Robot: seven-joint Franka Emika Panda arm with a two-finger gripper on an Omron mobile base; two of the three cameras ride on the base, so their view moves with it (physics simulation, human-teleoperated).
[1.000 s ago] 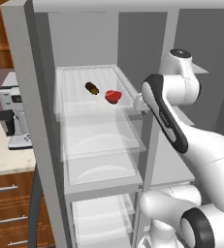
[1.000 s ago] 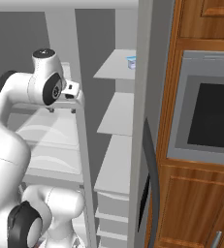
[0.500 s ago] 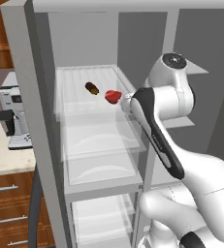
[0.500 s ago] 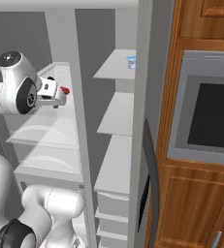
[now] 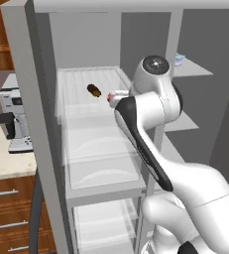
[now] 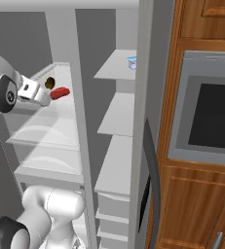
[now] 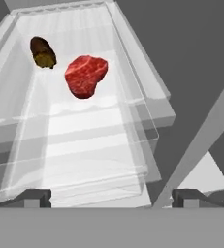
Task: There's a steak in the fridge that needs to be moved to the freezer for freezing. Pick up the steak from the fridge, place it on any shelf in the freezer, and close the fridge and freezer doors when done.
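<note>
Since a second earlier, the white arm has been swung left from beside the fridge [image 5: 61, 149] to the front of its upper glass shelf [image 5: 71, 99], so that the hand is now aimed into the wide compartment. Seen from the left base view, the steak [image 5: 110, 96] is reduced to a sliver of red on that glass shelf, mostly hidden behind the wrist, with the dark brown oblong item [image 5: 93, 90] lying just beside it further left. Seen from the right base view, the gripper [image 6: 49, 99] is held just short of the steak [image 6: 60, 93], not touching it, and the freezer [image 6: 116, 116] with its solid grey shelves is found to the right, past the divider. Seen from the hand view, the steak [image 7: 86, 75] is shown as a flat, irregular red lump lying well ahead of the fingertips [image 7: 34, 197], which are spread wide at the two bottom corners with nothing between them. The meat is judged to be light, soft and somewhat slippery, and low against the glass; it would best be taken across its narrower width, near the middle, with the fingers brought down close to the shelf.
</note>
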